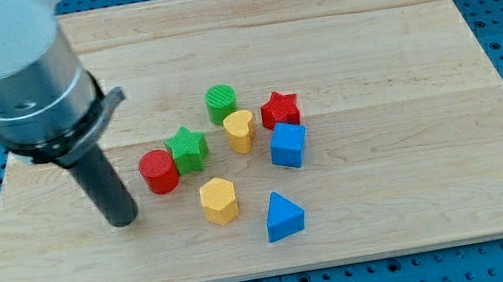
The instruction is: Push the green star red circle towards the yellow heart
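Note:
The green star sits near the board's middle, touching the red circle on its lower left. The yellow heart stands just to the star's right, a small gap apart. My tip rests on the board to the lower left of the red circle, a short way off and not touching it. The dark rod rises from it toward the view's upper left into the grey arm body.
A green cylinder is above the heart, a red star to its right, a blue cube to its lower right. A yellow hexagon and blue triangle lie below. The wooden board sits on a blue pegboard.

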Tool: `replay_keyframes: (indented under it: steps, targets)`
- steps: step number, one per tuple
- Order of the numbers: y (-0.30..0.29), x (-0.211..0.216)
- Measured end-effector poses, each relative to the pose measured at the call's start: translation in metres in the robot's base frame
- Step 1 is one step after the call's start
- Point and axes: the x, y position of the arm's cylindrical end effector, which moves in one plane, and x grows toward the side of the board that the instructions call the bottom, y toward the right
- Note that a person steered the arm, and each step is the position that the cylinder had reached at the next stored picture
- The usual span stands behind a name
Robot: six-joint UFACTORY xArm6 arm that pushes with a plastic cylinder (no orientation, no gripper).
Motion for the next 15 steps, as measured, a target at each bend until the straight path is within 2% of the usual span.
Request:
replay_keyframes:
  steps: [2,3,5,6,7,8,9,11,12,13,14,15]
  targets:
    - [0.043,-0.038]
    - [0.066,-0.035]
    - [0.057,-0.051]
    - [0.057,-0.044]
    - [0.005,-0.021]
    - [-0.042,-0.037]
    - [-0.041,-0.065]
    - [0.008,-0.057]
    - [0.032,-0.031]
    - [0.007,0.006]
    - [0.021,0.035]
    - [0.066,0.035]
